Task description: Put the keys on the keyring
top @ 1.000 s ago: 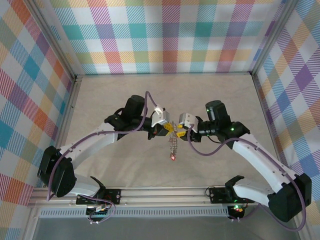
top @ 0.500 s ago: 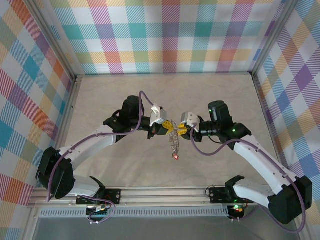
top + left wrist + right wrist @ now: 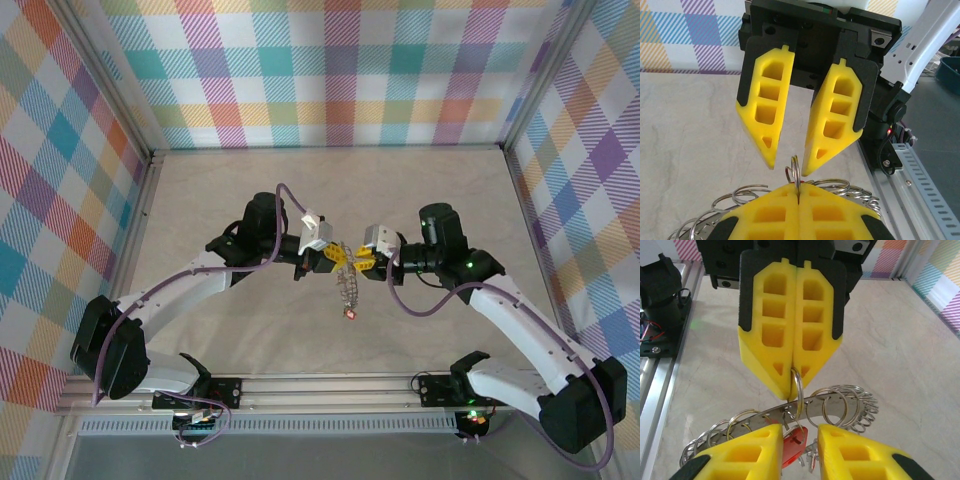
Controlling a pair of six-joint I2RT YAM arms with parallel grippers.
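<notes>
Judged progress: partial. One red key (image 3: 794, 440) hangs on the keyring (image 3: 840, 399), which is suspended above the surface (image 3: 890, 340); remaining keys cannot be counted. The left gripper (image 3: 791, 381) has its jaws closed on a small keyring loop. The right gripper (image 3: 789, 164) has its jaws narrowly apart at 6 o'clock of that loop, flanking it.

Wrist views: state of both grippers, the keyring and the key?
left gripper: shut, pinching a small loop of the keyring.
right gripper: open, fingers either side of that loop.
keyring: airborne, hanging from the left gripper.
red key: dangling under the keyring.
</notes>
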